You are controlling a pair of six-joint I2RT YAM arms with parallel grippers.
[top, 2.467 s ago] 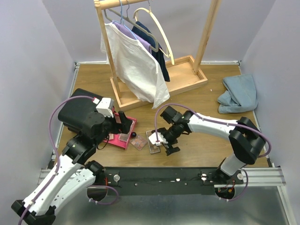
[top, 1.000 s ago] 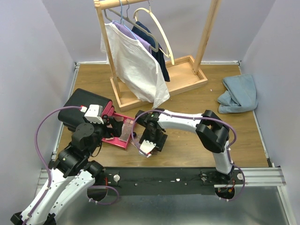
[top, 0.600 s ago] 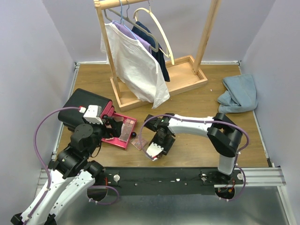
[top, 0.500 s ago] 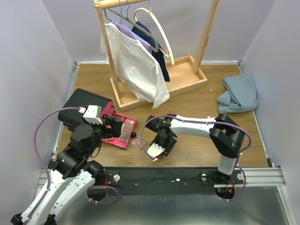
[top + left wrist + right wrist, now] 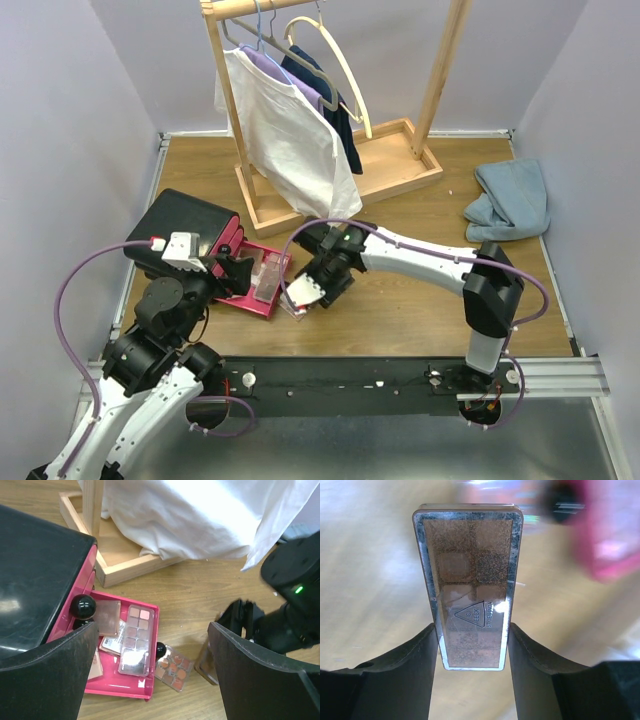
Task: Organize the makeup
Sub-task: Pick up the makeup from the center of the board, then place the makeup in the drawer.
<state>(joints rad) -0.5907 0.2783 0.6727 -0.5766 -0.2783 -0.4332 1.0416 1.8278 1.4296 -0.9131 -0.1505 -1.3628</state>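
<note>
My right gripper (image 5: 472, 645) is shut on a brown eyeshadow palette (image 5: 468, 585), gripped by its long edges and held just off the wood. From above, the right gripper (image 5: 302, 290) hangs beside the open pink drawer (image 5: 262, 305). That drawer (image 5: 150, 692) holds a long pink-brown palette (image 5: 136, 640), a square compact (image 5: 108, 617) and more makeup beneath them. An orange-pan palette (image 5: 172, 666) lies on the table next to the drawer. The held palette (image 5: 206, 656) shows edge-on past it. My left gripper (image 5: 152, 675) hovers open and empty above the drawer.
The black case (image 5: 175, 225) stands at the left with its pink drawer pulled out. A wooden clothes rack (image 5: 395, 165) with a white shirt (image 5: 290, 140) fills the back. A blue cloth (image 5: 510, 200) lies at the right. A black knob (image 5: 82, 606) sticks out of the case.
My right gripper closed on the brown palette and carried it left, up beside the pink drawer. The left arm pulled back a little, its gripper still open.
</note>
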